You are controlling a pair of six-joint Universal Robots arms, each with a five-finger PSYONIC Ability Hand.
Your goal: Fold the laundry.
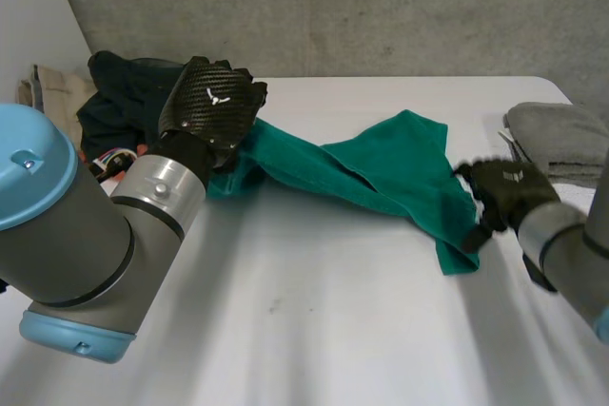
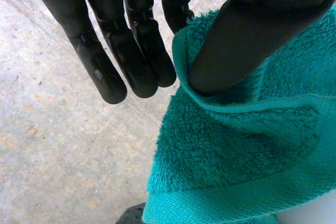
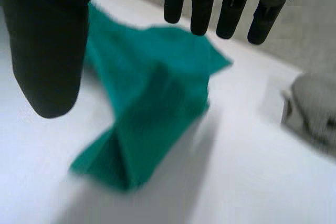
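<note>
Teal terry is my job: in the head view the towel (image 1: 381,173) is strung across the white table (image 1: 314,330), from my left hand (image 1: 211,102) at ten o'clock, which holds one end raised, down to a crumpled corner at three o'clock just beside my right hand (image 1: 504,192). A dark heap of clothes (image 1: 119,92) sits right behind my left hand and a folded grey cloth (image 1: 561,140) just behind my right. I judge that a careless outward sweep could drag either into the work. The broad bare room is toward six o'clock, while the table's far edge runs near the towel at twelve. In the left wrist view my thumb (image 2: 236,45) is tucked into a fold of the towel and seems to nip its hem against the nearest of my straight fingers (image 2: 131,61). The hold looks shallow, and a hard pull from the other end may strip it out. In the right wrist view my right hand is spread wide, its thumb and fingers (image 3: 202,3) straight and holding nothing, with the towel's bunched end beyond them and the grey cloth off beside it. Closing on the bunch instead of a single corner would, I think, fold in a twist.
</note>
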